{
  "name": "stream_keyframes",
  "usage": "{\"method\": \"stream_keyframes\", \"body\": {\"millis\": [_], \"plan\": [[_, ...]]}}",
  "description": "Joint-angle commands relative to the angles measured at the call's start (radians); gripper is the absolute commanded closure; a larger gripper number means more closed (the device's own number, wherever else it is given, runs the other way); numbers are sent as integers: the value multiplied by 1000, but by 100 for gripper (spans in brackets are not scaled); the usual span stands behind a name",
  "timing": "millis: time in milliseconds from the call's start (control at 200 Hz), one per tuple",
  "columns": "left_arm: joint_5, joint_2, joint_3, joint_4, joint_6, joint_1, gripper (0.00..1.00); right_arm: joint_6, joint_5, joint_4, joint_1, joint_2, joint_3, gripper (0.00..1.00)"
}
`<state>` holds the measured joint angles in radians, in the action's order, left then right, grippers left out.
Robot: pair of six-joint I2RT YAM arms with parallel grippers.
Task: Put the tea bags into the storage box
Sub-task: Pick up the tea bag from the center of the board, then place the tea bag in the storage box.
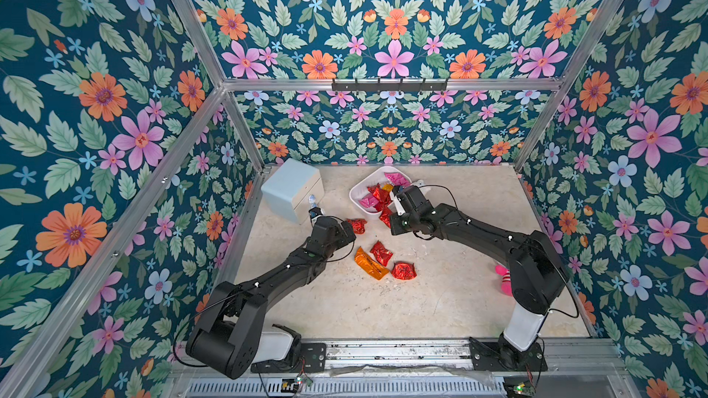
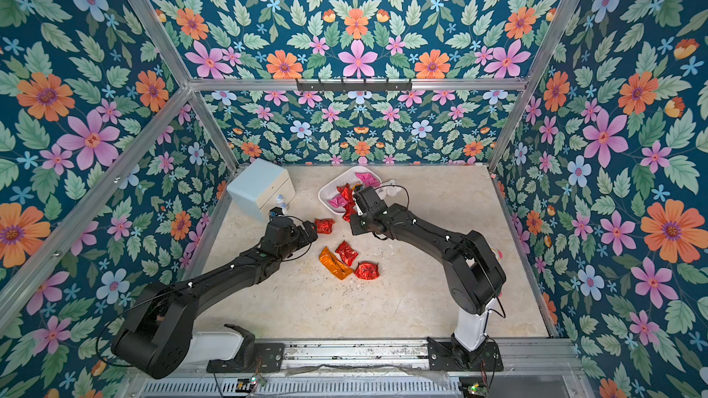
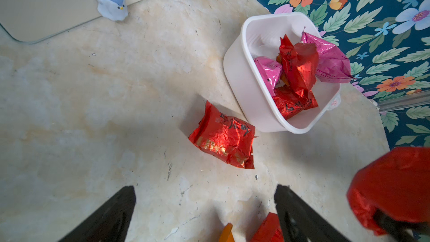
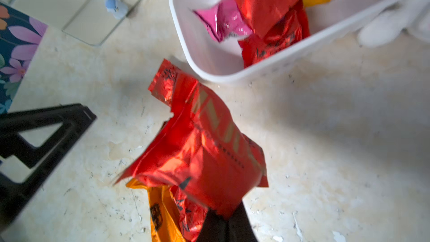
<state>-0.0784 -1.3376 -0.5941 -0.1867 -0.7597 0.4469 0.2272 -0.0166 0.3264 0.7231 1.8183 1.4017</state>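
In both top views the white box (image 1: 360, 190) (image 2: 329, 195) sits at the back of the table beside a pale blue cabinet (image 1: 291, 189), holding several tea bags (image 1: 377, 195), with four more loose between the arms. In the left wrist view the left gripper (image 3: 204, 208) hovers with fingers spread wide and empty, short of a red packet (image 3: 223, 143) lying just beside the box. In the right wrist view the right gripper (image 4: 223, 225) pinches a red tea bag (image 4: 202, 154) by its edge, near the box rim.
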Motion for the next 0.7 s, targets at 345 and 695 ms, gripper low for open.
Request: {"method": "stream_keyframes", "body": {"millis": [345, 695], "plan": [[-11, 22, 6, 12, 27, -3, 1, -65, 74, 145, -98, 420, 644, 98], [-11, 25, 9, 21, 32, -8, 1, -102, 77, 278, -139, 666, 937, 96]]}}
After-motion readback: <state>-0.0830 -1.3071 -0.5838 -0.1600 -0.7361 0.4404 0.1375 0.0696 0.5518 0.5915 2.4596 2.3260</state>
